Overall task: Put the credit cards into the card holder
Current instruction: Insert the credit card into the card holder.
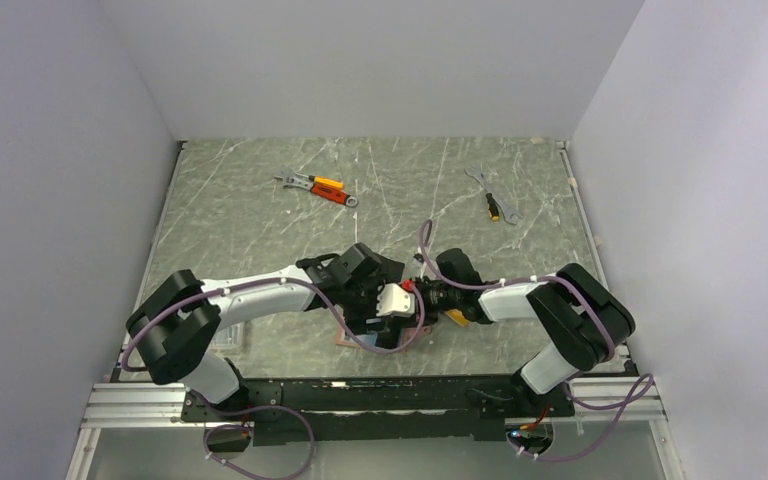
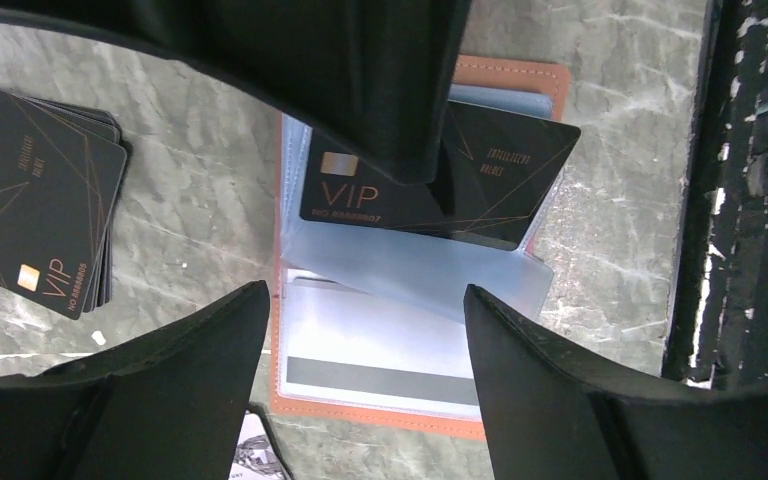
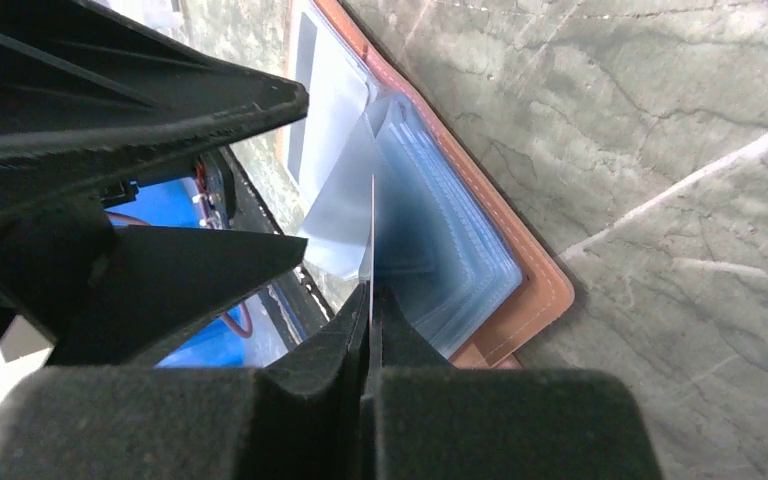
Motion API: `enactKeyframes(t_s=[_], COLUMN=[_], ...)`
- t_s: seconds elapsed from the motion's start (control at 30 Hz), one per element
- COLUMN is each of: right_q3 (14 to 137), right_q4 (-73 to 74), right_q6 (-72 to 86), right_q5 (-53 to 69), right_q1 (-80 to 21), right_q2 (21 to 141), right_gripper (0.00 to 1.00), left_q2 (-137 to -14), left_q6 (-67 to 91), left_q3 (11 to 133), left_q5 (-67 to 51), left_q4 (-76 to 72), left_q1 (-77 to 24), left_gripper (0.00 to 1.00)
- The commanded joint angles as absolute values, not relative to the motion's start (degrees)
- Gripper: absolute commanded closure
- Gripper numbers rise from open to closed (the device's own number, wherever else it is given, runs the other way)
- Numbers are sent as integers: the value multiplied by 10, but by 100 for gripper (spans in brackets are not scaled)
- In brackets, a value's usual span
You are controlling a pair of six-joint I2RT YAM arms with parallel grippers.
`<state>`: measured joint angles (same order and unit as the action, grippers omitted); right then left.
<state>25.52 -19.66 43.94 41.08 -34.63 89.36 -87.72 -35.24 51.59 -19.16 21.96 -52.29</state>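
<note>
The card holder (image 2: 520, 75) lies open on the table, reddish-brown leather with clear sleeves; it also shows in the right wrist view (image 3: 530, 290). A silver-grey card with a dark stripe (image 2: 380, 375) sits in its left sleeve. My right gripper (image 3: 371, 300) is shut on a black VIP card (image 2: 505, 175), seen edge-on in its own view (image 3: 372, 230), and holds it tilted over the raised sleeves. My left gripper (image 2: 365, 300) is open, its fingers astride the holder's left half. A stack of black cards (image 2: 45, 200) lies on the table behind the holder.
Orange-handled tools (image 1: 318, 187) and a small wrench (image 1: 495, 200) lie at the back of the table. Both grippers (image 1: 400, 300) are crowded together at the near centre. A small orange piece (image 1: 457, 317) shows under the right wrist. The black frame rail (image 2: 750, 200) runs close by.
</note>
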Motion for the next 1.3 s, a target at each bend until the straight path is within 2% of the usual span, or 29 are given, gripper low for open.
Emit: enactKeyframes(t_s=[0.0,0.17,0.33,0.47,0.7,0.83,0.97,1.27], right_q3=[272,265,245,233,221,231,256,319], right_q4=[-206,-204,-181,-164,-188,-218,-244,-222], right_q6=[426,427,414,405,418,432,447,448], right_q5=[405,406,409,408,411,425,448,450], right_q1=[-340,-337,-319,-311,-309,-310,-311,-338], right_q2=[894,884,849,822,828,851,880,915], right_gripper=[100,100,100,100,100,100,100,100], left_q2=[-875,-884,-889,-895,-883,-861,-821,-781], left_q6=[-350,-354,-352,-346,-333,-329,-332,-351], left_q3=[498,490,481,488,485,483,493,550], left_q5=[-145,-98,-52,-52,-72,-88,-109,-179], left_q4=[179,169,170,190,199,210,231,296], left_q1=[-544,-552,-552,-552,-552,-552,-543,-447], left_gripper=[22,24,30,36,37,35,30,25])
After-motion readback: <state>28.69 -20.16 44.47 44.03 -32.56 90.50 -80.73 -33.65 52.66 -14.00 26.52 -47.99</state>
